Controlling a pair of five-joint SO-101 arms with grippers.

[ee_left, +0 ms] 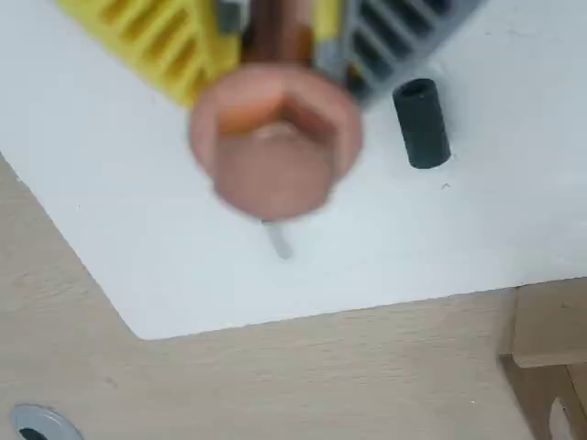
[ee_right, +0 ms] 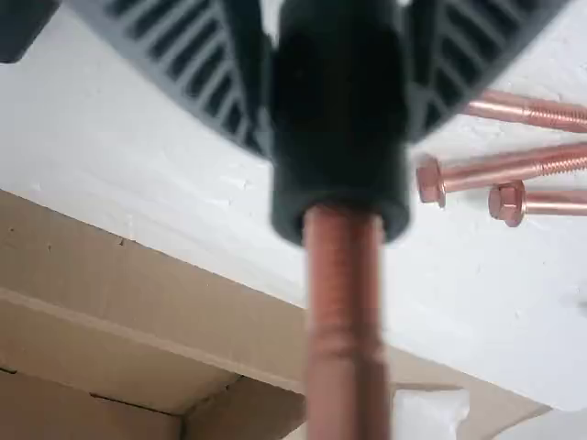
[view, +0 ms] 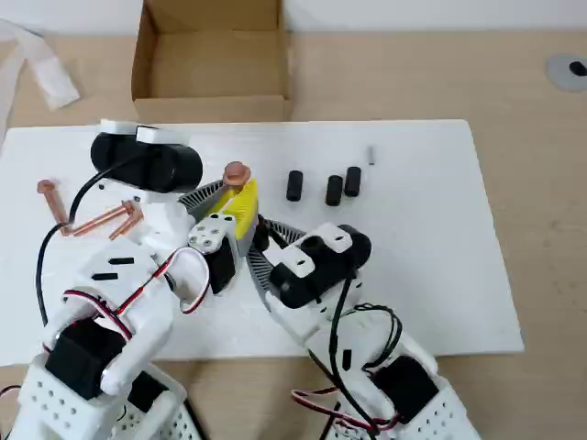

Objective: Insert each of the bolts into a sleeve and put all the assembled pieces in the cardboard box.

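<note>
My left gripper (view: 237, 197), with one yellow and one grey finger, is shut on a copper bolt (ee_left: 275, 147) just behind its hex head (view: 237, 172). Close beside it, my right gripper (view: 262, 240) is shut on a black sleeve (ee_right: 339, 137), and a copper bolt shaft (ee_right: 344, 321) sticks out of the sleeve's end. Both grippers meet over the middle of the white mat (view: 413, 275). Three loose black sleeves (view: 334, 190) stand to the right of them. Several loose bolts (view: 101, 220) lie at the mat's left. The cardboard box (view: 215, 55) stands open behind the mat.
A small grey pin (view: 371, 156) lies on the mat behind the sleeves. Clear plastic wrap (view: 46, 73) lies at the back left, and a grey disc (view: 569, 69) is set in the wooden table at the back right.
</note>
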